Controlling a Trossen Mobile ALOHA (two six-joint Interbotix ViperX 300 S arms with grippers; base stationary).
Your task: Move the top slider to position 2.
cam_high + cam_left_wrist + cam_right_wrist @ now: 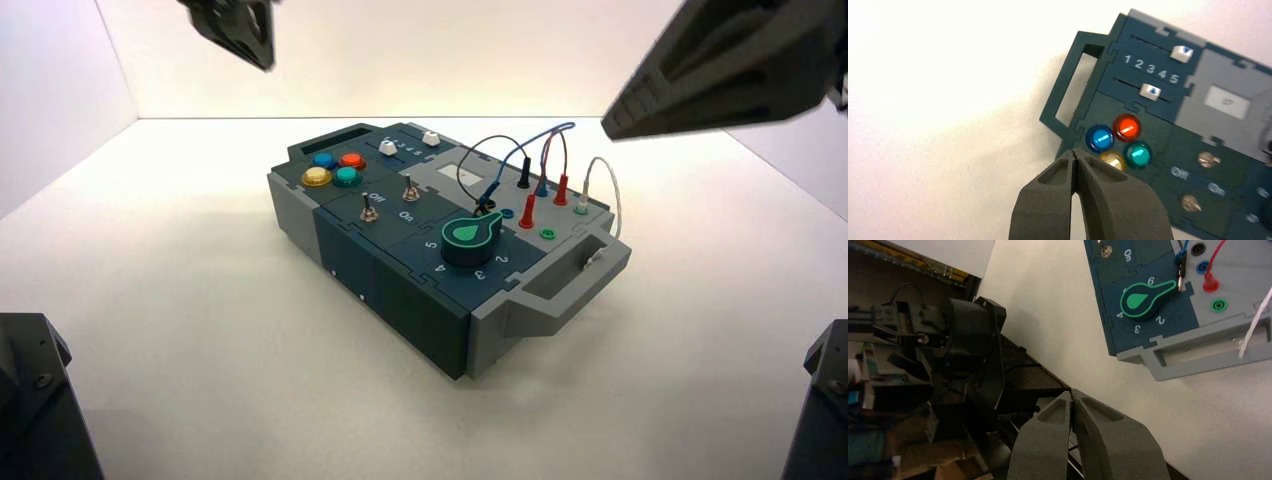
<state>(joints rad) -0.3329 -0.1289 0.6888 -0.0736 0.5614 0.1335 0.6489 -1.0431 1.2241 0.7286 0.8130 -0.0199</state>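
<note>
The top slider (pixel 1181 53), a white block on a dark slot, stands level with the 5 of the small printed row (pixel 1151 69), at the box's far end, away from its 2 (pixel 1139 64). The lower slider (pixel 1150 91) sits across the digits, seemingly nearest 4. Beside it are the blue (pixel 1100 138), red (pixel 1127 127), green (pixel 1139 154) and yellow (pixel 1113 160) buttons. The left hand (pixel 1074 150) is closed, raised clear of the box (pixel 400 300) toward the worktop's (pixel 180 340) far left; the right hand (pixel 1071 391), also closed, hangs raised over the worktop's right side.
</note>
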